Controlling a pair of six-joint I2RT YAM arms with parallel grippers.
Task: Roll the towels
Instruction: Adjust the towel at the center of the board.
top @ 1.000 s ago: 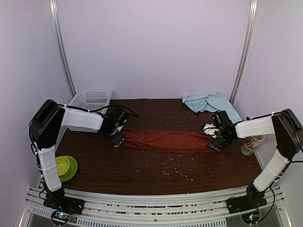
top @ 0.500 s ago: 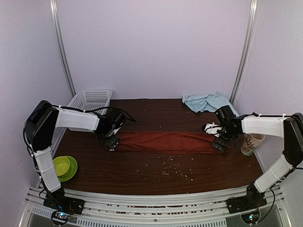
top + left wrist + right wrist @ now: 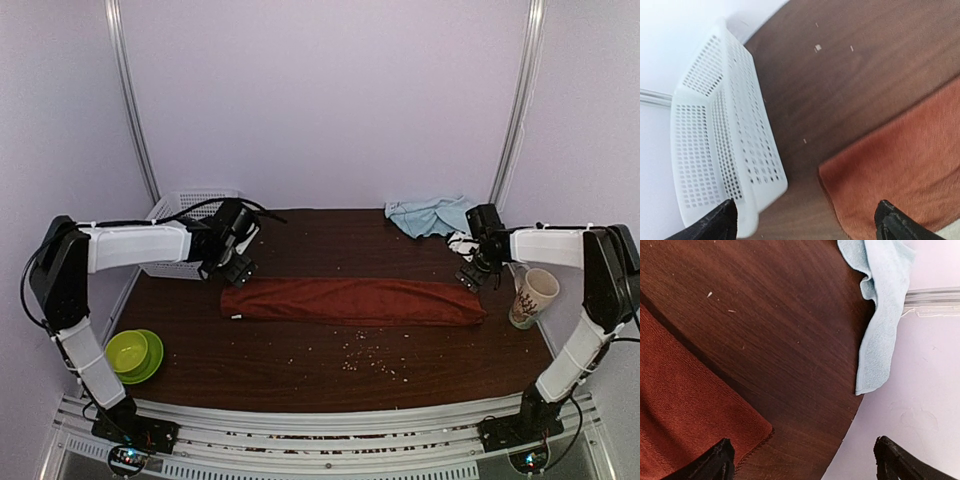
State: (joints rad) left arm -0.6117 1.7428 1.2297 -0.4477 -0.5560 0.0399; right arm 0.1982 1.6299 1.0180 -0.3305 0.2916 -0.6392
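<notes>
Both arms lifted up since a second ago. Left jaws hang apart and empty by the basket [image 3: 190, 201]; rust-red towel [image 3: 350, 300] lies as a long strip across the surface [image 3: 260, 365], not rolled yet. Right jaws apart too. Light-blue towel [image 3: 432, 215] sits bunched far right, untouched, its folds hard to read.
</notes>
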